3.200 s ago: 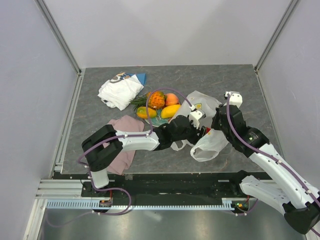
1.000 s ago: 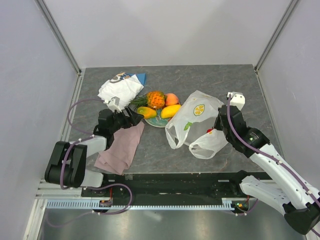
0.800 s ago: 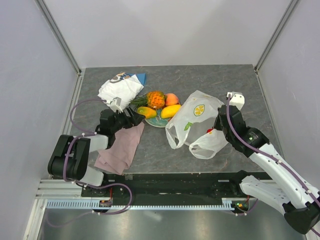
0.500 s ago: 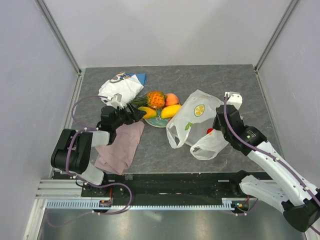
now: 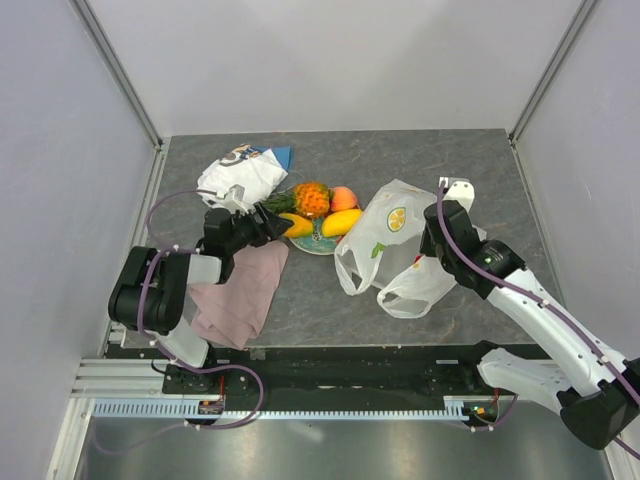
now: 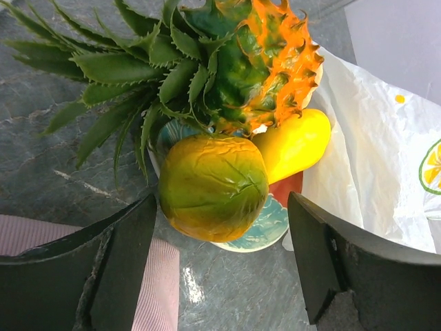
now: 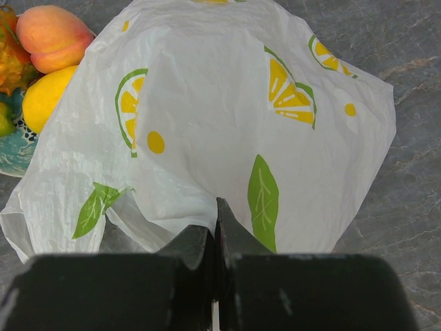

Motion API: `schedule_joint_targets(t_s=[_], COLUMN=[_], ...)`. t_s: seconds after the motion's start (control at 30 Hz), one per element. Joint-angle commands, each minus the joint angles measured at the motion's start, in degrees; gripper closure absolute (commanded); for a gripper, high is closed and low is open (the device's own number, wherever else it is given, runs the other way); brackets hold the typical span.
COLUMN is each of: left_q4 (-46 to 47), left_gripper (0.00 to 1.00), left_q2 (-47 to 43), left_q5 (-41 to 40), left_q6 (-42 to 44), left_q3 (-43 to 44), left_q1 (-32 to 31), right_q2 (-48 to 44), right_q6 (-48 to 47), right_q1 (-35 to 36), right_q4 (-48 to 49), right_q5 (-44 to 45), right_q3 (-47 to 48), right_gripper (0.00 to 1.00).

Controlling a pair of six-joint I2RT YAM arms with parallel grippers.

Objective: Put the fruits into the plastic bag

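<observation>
The fruits lie on a red-and-teal plate (image 5: 318,240): a pineapple (image 5: 312,198), a peach (image 5: 343,197) and two mangoes (image 5: 341,221) (image 5: 293,224). My left gripper (image 5: 266,229) is open at the plate's left edge. In the left wrist view its jaws (image 6: 220,265) stand wide on either side of the near mango (image 6: 213,186), just short of it, with the pineapple (image 6: 269,62) behind. My right gripper (image 5: 430,252) is shut on the plastic bag (image 5: 395,235), pinching its near edge (image 7: 217,214). The red pepper-shaped piece is partly visible.
A white folded cloth (image 5: 238,182) lies at the back left over a blue item (image 5: 283,155). A pink cloth (image 5: 240,295) lies under my left arm. The bag (image 6: 372,172) lies right beside the plate (image 6: 265,224). Grey walls enclose the table.
My left arm has pulled back from the bag to the left, then moved its open gripper up to the near mango. My right gripper has stayed nearly in place with the bag.
</observation>
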Motion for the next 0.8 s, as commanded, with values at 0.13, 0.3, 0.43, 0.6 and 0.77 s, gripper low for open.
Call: schedule_joint_targets(t_s=[0.13,0.3,0.43,0.6,0.77], left_q4=[3.28,3.19,3.37,3.46,3.46], left_gripper=[0.19,0.22,0.24,0.35,0.46], left_q2=[2.77,3.65,4.35,4.44,3.56], left_q5=[2.20,2.55,3.16,3.52,3.87], left_q6=[-1.49,-1.14,-0.70,-0.26,-0.26], left_q3=[2.13,2.83,3.36,3.71,3.19], left_q1=[0.18,0.18,0.18,0.18,0.18], right_q2=[1.39,1.83,2.09,2.45,2.53], right_q6=[-1.07,-1.33,-1.60,-1.95,-2.12], right_q1=[-0.10,-0.10,-0.10,-0.19,-0.10], right_q4=[-0.65,-0.57,-0.57,-0.66,-0.66], right_q5=[-0.12,-0.21,-0.30,-0.12,-0.04], right_q3=[3.51,3.78,4.04,4.31,4.31], right_gripper=[1.00,1.00,1.00,1.00,1.00])
